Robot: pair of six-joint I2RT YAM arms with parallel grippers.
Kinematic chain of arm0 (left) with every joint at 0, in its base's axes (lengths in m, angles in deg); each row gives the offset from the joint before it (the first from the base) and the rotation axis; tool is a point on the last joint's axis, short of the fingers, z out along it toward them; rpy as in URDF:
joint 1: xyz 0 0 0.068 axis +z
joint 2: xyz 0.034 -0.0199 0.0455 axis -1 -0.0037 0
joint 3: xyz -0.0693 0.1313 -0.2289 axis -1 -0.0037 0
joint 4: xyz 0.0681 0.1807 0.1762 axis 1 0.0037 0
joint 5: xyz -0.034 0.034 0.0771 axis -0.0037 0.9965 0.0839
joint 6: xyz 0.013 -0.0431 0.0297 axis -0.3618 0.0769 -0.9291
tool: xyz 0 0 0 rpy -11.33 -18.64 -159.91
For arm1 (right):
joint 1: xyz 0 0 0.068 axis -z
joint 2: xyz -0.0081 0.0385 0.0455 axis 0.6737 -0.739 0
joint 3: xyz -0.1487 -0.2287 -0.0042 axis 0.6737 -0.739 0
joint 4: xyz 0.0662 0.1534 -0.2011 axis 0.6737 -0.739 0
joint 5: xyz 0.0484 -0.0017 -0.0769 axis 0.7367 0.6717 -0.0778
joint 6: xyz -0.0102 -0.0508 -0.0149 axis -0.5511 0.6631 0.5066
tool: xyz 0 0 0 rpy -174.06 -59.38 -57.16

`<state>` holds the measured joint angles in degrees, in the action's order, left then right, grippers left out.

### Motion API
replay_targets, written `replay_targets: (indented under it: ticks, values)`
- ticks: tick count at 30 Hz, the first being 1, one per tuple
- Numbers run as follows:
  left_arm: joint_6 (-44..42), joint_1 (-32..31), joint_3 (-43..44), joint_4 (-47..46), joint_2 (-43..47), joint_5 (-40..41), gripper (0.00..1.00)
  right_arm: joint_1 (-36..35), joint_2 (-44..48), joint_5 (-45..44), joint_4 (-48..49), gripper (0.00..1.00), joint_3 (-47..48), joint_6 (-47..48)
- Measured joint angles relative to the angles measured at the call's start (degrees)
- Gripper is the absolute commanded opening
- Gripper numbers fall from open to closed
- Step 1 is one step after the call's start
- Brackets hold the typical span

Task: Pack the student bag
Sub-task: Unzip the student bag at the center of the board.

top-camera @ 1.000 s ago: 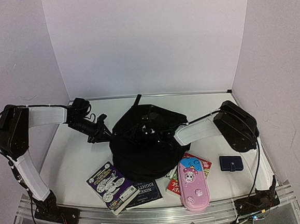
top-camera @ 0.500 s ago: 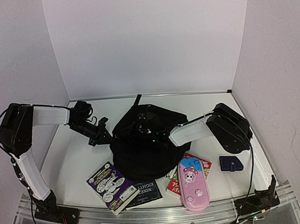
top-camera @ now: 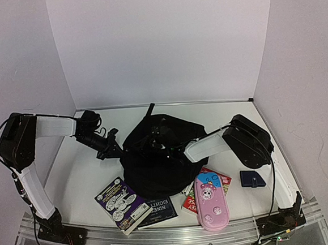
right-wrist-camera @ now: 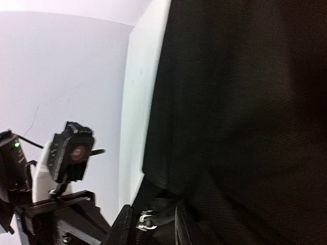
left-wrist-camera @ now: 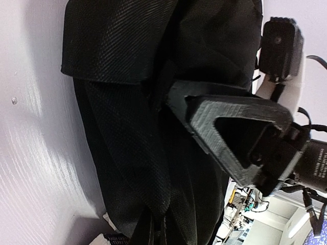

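The student bag (top-camera: 155,160), a big soft black backpack, lies mid-table and fills both wrist views (left-wrist-camera: 127,102) (right-wrist-camera: 245,112). My left gripper (top-camera: 115,149) sits at the bag's left edge. In the left wrist view its fingertips (left-wrist-camera: 153,232) are shut on a pinched fold of the black fabric. My right gripper (top-camera: 165,147) reaches over the bag's top from the right. Its fingers (right-wrist-camera: 121,227) stand apart, with a strap and a silver zipper pull (right-wrist-camera: 145,220) between them. From the top view the right fingertips are lost against the black fabric.
Two dark books (top-camera: 122,202) (top-camera: 159,209) lie in front of the bag. A red book (top-camera: 217,179) sits at front right under a pink pencil case (top-camera: 210,203). A small dark-blue pouch (top-camera: 252,178) lies at the right. White walls enclose the table.
The right arm has slid to the left, bringing its gripper further over the bag's top. The left arm has barely moved and has just closed on the fabric.
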<state>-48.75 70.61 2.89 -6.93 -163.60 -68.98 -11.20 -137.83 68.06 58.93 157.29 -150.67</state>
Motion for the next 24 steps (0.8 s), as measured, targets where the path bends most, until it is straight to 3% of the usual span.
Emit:
replay_targets:
  ticks: [13,24]
  values:
    - [-0.2,0.0,0.0,0.1,0.0,0.4,0.00,-0.3,0.0,-0.7,0.7,0.27,-1.2,-1.0]
    - [-0.4,-1.0,0.0,0.1,-0.2,0.4,0.00,-0.2,-3.7,-0.6,0.4,0.25,4.5,-1.0]
